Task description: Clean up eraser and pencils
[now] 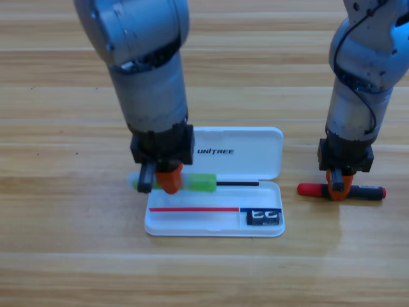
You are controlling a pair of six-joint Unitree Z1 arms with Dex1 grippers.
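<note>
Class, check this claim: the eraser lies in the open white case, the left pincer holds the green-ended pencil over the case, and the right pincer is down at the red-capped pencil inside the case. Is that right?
One detail is wrong. The high view shows the red-capped pencil on the table, to the right of the white case, not inside it. The right pincer is down at it there. The rest holds: eraser in the case, left pincer holding the green-ended pencil over it.

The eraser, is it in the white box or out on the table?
In. The eraser lies in the bottom right corner of the open white case, inside its walls.
</note>
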